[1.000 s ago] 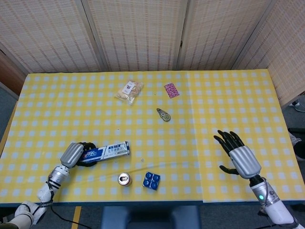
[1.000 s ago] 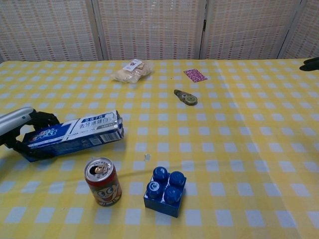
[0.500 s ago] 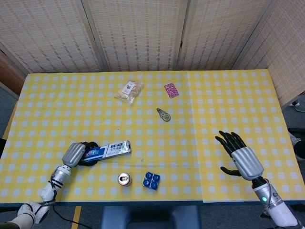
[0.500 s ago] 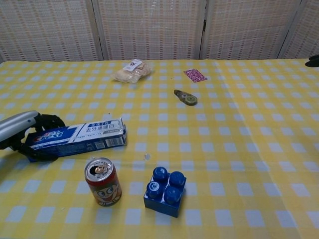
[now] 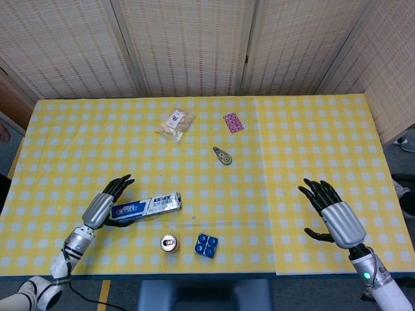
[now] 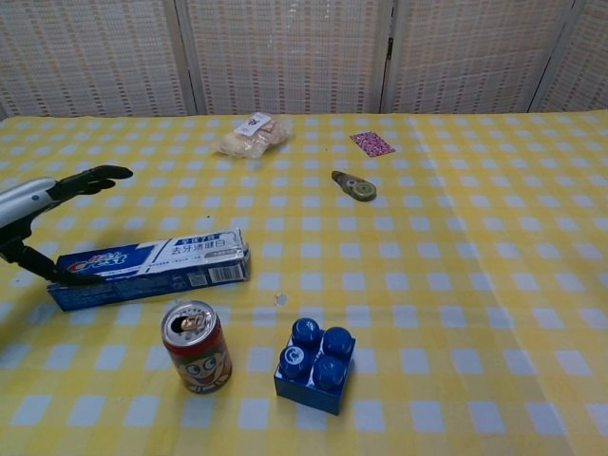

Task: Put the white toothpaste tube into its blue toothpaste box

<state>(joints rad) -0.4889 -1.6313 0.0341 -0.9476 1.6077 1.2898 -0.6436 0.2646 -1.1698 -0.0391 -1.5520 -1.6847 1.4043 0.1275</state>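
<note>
The blue toothpaste box (image 5: 146, 207) (image 6: 152, 269) lies flat on the yellow checked table near the front left. No white toothpaste tube shows outside it. My left hand (image 5: 104, 206) (image 6: 38, 204) hovers at the box's left end with fingers spread above it and the thumb down by the box's near side, holding nothing. My right hand (image 5: 334, 217) is open over the table's front right, far from the box, and shows only in the head view.
A drink can (image 5: 170, 243) (image 6: 196, 347) and a blue toy block (image 5: 206, 245) (image 6: 315, 365) stand just in front of the box. A snack bag (image 5: 176, 124), a pink card (image 5: 233, 122) and a small grey dispenser (image 5: 223, 156) lie further back.
My left hand has let go of the box and spread its fingers; the box now rests flat on the table. My right hand has drifted slightly toward the front edge.
</note>
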